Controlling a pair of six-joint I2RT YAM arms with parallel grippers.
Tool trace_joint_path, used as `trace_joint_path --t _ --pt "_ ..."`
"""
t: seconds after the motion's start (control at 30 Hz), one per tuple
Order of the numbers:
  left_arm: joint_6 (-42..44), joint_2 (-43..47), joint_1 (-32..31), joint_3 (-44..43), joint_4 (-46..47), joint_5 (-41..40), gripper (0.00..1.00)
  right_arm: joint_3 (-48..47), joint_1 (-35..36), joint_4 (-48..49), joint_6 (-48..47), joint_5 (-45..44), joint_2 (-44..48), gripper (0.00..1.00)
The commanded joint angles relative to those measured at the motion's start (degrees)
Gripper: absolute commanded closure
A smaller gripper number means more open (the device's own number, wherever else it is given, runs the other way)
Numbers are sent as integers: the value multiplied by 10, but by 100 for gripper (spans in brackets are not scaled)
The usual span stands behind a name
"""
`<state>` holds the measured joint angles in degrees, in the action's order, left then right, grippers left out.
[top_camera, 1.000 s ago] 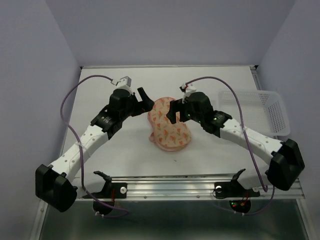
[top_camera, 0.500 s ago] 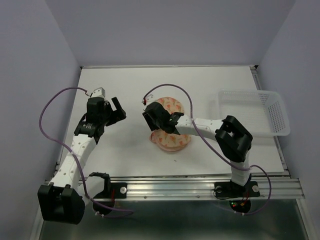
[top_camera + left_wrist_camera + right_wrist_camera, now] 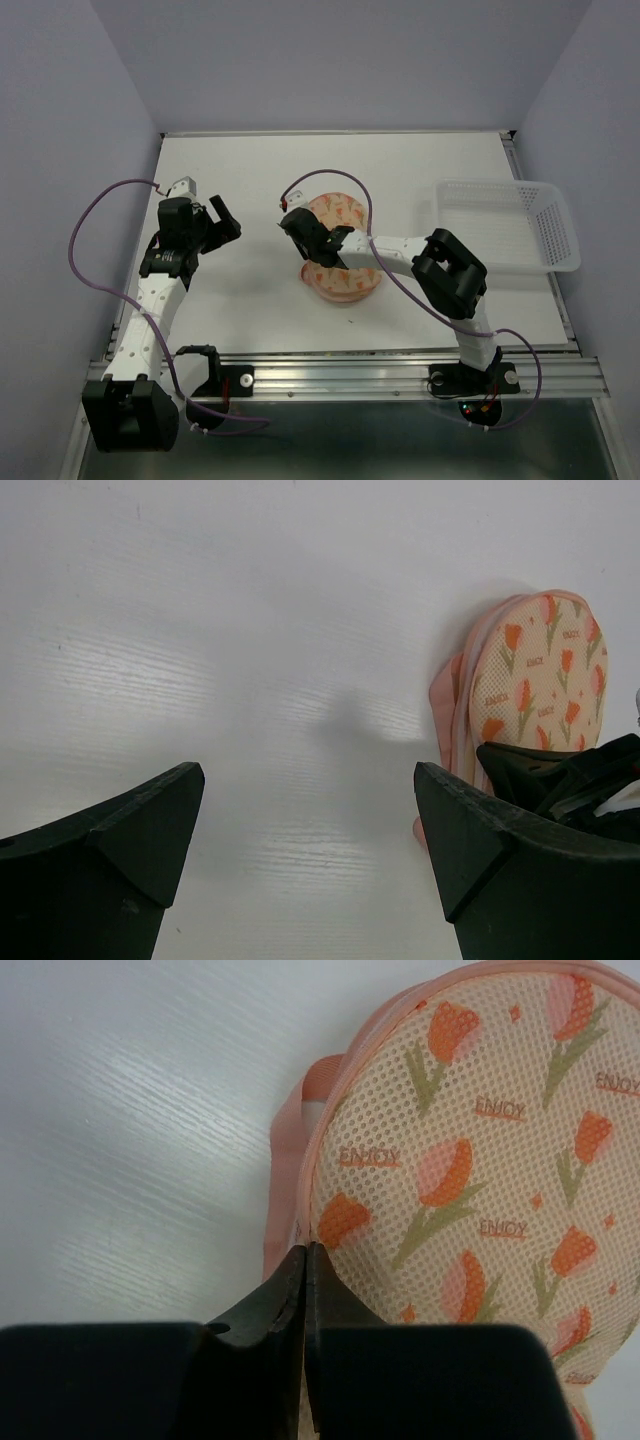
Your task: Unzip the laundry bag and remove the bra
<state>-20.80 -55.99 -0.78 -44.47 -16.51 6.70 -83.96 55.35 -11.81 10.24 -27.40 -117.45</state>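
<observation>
Since half a second ago the left arm has drawn further back toward the left of the counter (image 3: 260,170), while the right arm has crept a little along the bag's left rim.

From above, the laundry bag (image 3: 345,285) lies mid-counter. The right jaws sit at its left edge, and the left jaws hang well apart from it, spread wide.

The left wrist view shows open jaws over bare counter. The bag's upper lobe is off to the right.

In the right wrist view the jaws are pressed together right at the pink zip edge (image 3: 285,1160). Whether a pull tab sits between them is hidden. The bra does not show; presumably it is inside.

The mesh looks soft and light, likely to drag along under a pull. It probably needs pinning by the free arm, with the hold kept on the zip edge rather than the floppy fabric.
</observation>
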Motion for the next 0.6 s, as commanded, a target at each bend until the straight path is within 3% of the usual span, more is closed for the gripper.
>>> trace_joint_path --t 0.0,0.2,0.37,0.57 --pt "13 17 3 8 19 15 1 -35 13 1 -6 -1 4 99" --pt "13 18 3 9 21 16 1 -67 26 -3 12 90 61 99" --pt "13 17 3 10 22 17 1 -74 26 -3 22 96 117 99" --pt "13 12 3 11 24 26 1 -5 -69 -1 53 135 192 99"
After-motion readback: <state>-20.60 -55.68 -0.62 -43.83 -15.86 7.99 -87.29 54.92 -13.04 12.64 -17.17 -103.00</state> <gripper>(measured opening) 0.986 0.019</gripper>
